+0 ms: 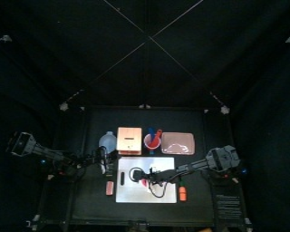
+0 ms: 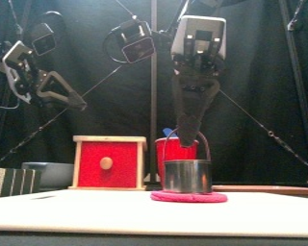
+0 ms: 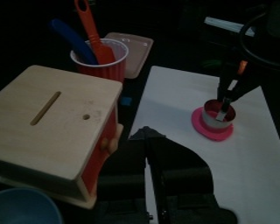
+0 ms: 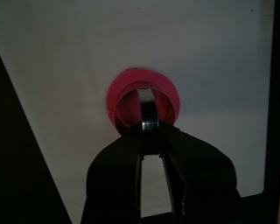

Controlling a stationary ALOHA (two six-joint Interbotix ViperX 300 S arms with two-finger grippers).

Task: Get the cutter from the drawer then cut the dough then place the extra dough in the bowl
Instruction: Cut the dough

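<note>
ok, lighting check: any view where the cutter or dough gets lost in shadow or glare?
Front view: cutter and dough lit evenly, no harsh glare. Top view: the white board is the one bright patch, both things tiny on it. Right wrist view: the right gripper is a black silhouette over the dough. Left wrist view: both readable, dim.

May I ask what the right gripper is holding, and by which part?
The right gripper holds the cutter by its wire handle, the cutter standing on the dough.
</note>
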